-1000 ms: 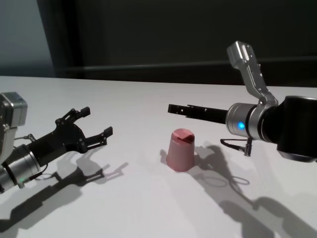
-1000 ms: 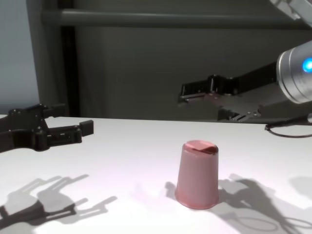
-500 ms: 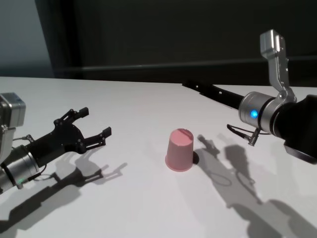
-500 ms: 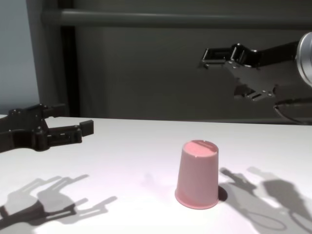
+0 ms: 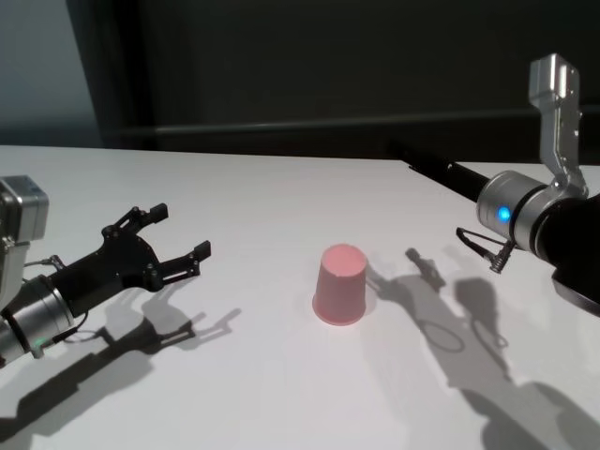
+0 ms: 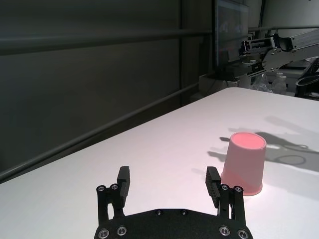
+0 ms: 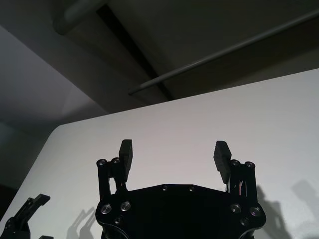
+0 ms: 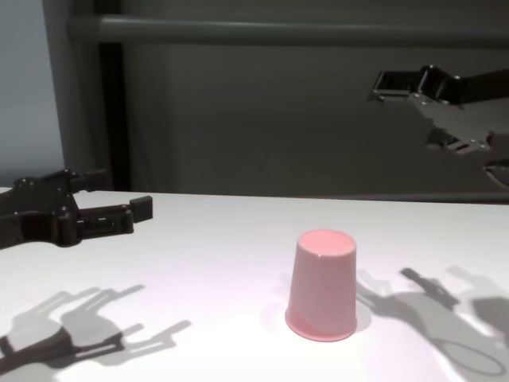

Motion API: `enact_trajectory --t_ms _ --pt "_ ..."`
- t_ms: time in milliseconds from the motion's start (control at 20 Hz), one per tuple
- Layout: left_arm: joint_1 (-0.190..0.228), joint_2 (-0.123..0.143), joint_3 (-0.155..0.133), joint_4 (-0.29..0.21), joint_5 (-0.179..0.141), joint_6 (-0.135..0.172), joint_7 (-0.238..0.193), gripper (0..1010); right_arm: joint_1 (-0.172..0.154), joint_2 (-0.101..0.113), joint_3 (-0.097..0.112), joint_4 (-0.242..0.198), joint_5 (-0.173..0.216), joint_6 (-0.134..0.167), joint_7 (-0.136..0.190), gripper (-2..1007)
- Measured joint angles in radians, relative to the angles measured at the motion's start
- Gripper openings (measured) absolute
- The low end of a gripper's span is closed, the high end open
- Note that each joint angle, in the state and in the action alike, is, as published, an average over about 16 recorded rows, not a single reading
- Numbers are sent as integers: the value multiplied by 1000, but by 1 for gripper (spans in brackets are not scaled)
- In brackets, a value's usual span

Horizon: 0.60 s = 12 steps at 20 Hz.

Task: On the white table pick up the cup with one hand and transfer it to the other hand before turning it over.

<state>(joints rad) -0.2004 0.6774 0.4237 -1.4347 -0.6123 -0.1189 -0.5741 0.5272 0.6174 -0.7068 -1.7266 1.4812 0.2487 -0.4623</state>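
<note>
The pink plastic cup [image 5: 340, 283] stands upside down on the white table [image 5: 281, 375], its wider rim flat on the surface and its narrower base facing up. It sits roughly midway between the two arms, touching neither, and throws a soft shadow to its right.

The left claw [image 5: 159, 246] hangs low over the table on the robot's left side, well apart from the cup. Its black jointed fingers are spread wide with nothing between them (the left wrist view shows the two fingertips parted, with the cup [image 6: 242, 163] standing farther off beyond them). Its shadow lies on the table just below and in front of it.

The right claw [image 8: 433, 111] is raised high on the robot's right side, clear of the table and well above and beyond the cup. In the right wrist view its fingers [image 7: 125, 153] stand far apart and hold nothing, with bare table behind them. In the head view only the slim dark edge of this claw [image 5: 441, 169] shows against the dark grey wall panel [image 5: 281, 75], ahead of a silver wrist joint with a blue light [image 5: 503, 213].
</note>
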Motion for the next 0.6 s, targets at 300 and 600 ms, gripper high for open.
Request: enact_trajectory --t_ms 300,600 --pt "0 0 0 0 0 0 0 1001 -15 20 1 -9 -54 -32 -15 1000" --pt "0 0 0 0 0 0 0 1001 -24 29 1 -15 -84 -40 -20 1000"
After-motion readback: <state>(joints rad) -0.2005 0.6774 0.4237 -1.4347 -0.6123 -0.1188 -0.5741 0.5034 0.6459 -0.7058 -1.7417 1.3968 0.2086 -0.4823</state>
